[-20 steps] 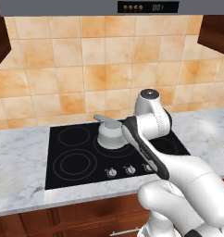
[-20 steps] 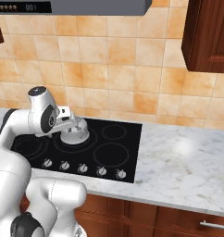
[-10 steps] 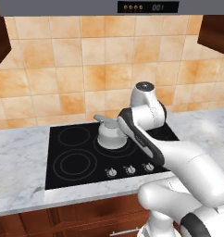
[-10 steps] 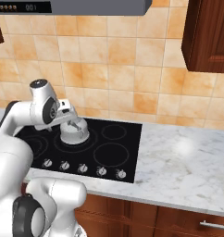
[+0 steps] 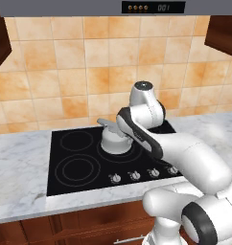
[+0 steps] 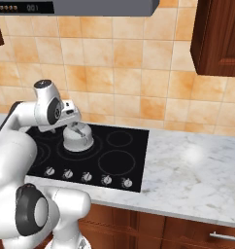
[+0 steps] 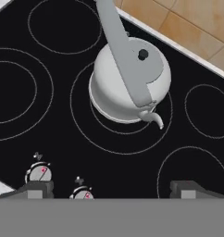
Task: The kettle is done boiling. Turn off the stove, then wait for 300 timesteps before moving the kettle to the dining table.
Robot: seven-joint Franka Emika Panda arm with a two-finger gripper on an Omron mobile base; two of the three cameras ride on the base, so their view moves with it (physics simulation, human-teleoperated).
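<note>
One squat, rounded silver kettle (image 7: pixel 130 83) on glossy black ring-marked stove (image 7: pixel 49 134), tool (image 7: pixel 111 189) above, spread wide, empty

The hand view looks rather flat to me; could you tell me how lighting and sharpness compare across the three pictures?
Hand view: kettle evenly lit, crisp, no glare on the stove. Right base view: soft bright patch on the marble counter. Left base view: slightly soft, fainter sheen at the counter's right end.
</note>
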